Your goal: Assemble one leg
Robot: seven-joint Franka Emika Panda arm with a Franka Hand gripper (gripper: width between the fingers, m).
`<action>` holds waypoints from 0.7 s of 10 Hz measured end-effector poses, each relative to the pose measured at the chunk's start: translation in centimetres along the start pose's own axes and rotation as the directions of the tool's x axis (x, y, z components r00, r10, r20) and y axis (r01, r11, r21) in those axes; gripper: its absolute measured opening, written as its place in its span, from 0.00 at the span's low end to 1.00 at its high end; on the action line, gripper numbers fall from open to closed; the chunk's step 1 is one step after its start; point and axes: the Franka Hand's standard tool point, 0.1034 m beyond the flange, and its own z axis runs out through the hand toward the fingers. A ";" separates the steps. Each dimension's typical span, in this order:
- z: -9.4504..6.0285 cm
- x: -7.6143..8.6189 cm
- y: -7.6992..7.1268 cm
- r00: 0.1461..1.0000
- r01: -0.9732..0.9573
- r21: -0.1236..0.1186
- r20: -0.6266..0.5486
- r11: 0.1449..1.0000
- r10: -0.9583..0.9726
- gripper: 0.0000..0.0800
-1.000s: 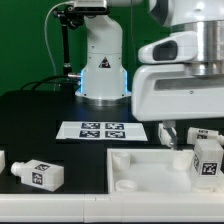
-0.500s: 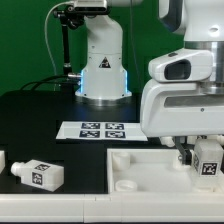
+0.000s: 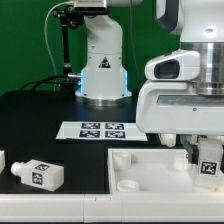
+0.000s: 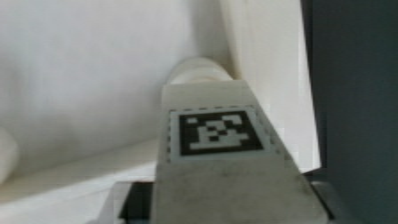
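My gripper (image 3: 206, 150) is at the exterior view's right, shut on a leg (image 3: 211, 160), a small white peg with a black-and-white tag. It holds the leg over the right part of the wide white panel (image 3: 145, 165). In the wrist view the leg (image 4: 217, 130) runs out from between my jaws, tag facing the camera, with its rounded tip against the white panel (image 4: 89, 80). My gripper (image 4: 222, 203) grips the leg's near end. I cannot tell whether the tip touches the panel.
A second leg (image 3: 38, 174) lies on the black table at the exterior view's left, and part of another one (image 3: 3, 160) shows at the left edge. The marker board (image 3: 100, 130) lies behind the panel. The arm's base (image 3: 103, 75) stands at the back.
The hand has come lower and shifted slightly across the panel, closing on the leg. The leg is now gripped and the other parts have not moved.
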 end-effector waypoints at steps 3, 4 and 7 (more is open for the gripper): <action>0.0 -0.6 0.6 0.910 -0.402 0.044 -0.089 0.914 0.405 0.36; 0.0 -0.6 0.8 0.862 -0.498 0.060 -0.076 0.865 0.501 0.36; 0.0 -0.7 1.4 0.646 -0.761 0.111 0.029 0.640 0.763 0.36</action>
